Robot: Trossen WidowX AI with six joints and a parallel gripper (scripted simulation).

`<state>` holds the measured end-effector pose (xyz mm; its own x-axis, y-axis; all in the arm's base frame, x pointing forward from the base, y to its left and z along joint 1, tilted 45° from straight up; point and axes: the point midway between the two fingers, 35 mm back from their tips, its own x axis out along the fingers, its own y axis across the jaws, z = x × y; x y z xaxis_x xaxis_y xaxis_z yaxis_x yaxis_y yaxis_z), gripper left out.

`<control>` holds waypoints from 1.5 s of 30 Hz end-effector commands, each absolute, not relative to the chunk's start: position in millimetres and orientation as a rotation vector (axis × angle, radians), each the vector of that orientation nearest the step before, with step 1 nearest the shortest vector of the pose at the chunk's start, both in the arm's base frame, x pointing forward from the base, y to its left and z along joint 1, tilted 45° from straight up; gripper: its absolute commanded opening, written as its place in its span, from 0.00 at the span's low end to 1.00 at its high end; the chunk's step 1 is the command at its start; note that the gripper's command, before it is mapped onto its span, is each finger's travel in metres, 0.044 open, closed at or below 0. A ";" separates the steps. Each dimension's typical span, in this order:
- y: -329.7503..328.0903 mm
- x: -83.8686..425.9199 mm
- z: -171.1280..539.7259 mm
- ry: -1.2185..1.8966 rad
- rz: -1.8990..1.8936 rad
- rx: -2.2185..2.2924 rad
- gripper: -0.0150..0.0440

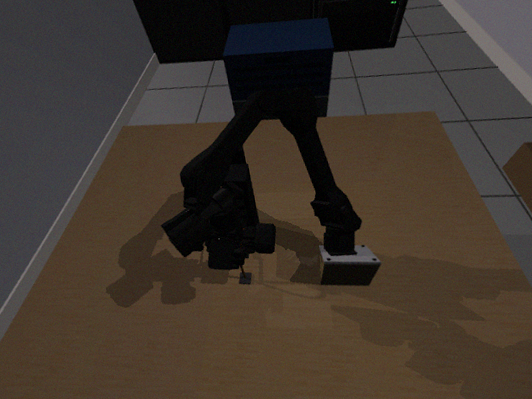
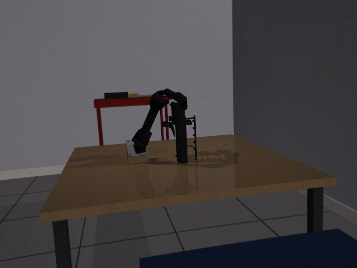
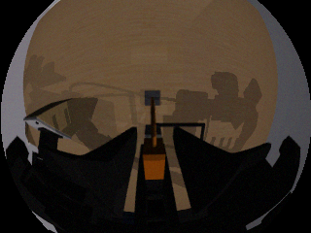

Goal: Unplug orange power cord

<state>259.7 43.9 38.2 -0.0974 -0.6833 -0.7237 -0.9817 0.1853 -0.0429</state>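
Observation:
The orange plug point(image 3: 155, 166) shows in the wrist view in front of the dark power strip point(image 2: 181, 141) point(image 3: 155, 186), its base against the strip as far as I can tell. The strip stands upright on the table. The orange cord point(image 3: 154, 118) runs from the plug to a small dark square plate point(image 1: 244, 278) point(image 3: 152, 97) on the table. My gripper point(image 3: 155, 131) is open around the line of the plug and cord, a finger on each side, with gaps to the plug. The arm hides the plug in the top and exterior views.
A thin black rack point(image 2: 196, 138) point(image 3: 202, 130) with short pegs stands beside the strip. The arm's white-topped base block point(image 1: 351, 273) point(image 2: 138, 158) is on the table point(image 1: 230, 370) point(image 2: 230, 176). A blue cabinet point(image 1: 277, 38) and a red cart point(image 2: 126, 103) stand beyond the table.

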 end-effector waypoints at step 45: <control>5.0 251.4 56.8 1.864 0.633 -1.580 0.53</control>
